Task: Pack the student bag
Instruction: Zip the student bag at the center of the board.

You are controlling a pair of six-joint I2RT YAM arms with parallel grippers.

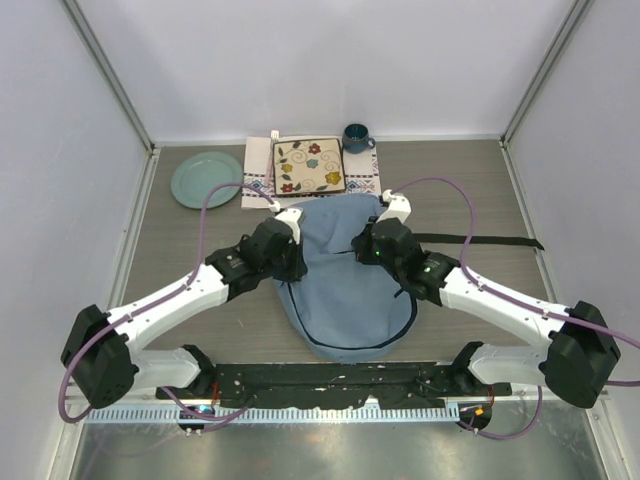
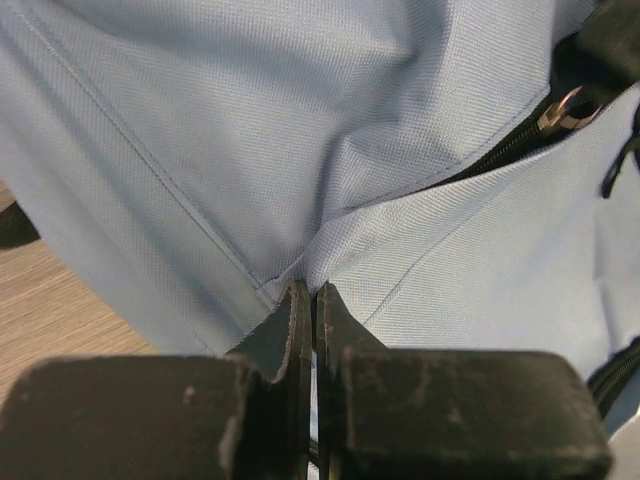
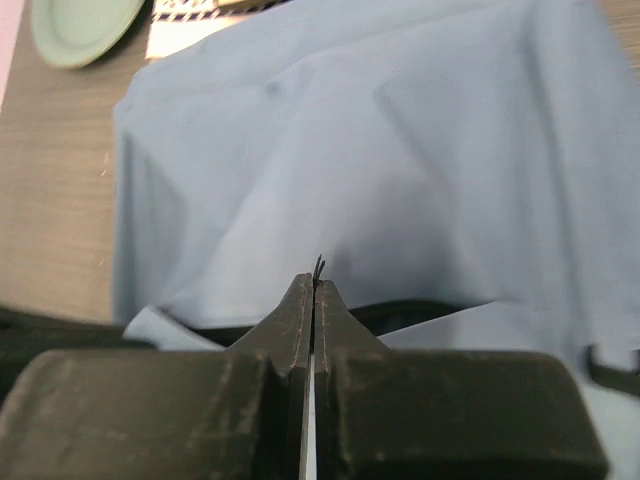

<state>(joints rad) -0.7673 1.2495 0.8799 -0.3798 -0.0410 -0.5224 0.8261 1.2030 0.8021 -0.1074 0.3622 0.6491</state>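
Black fingers of the left gripper fill the bottom of the left wrist view. They are pressed together on a fold of the light-blue backpack, near its dark zipper. The right gripper is also pressed together, with a thin dark sliver poking out between its tips; what it is cannot be told. Seen from above, the backpack lies flat in the middle of the wooden table, with one arm at each far corner. A black strap trails to the right. Beyond the backpack sit a green plate, a flowered square on a white cloth mat, and a dark blue mug.
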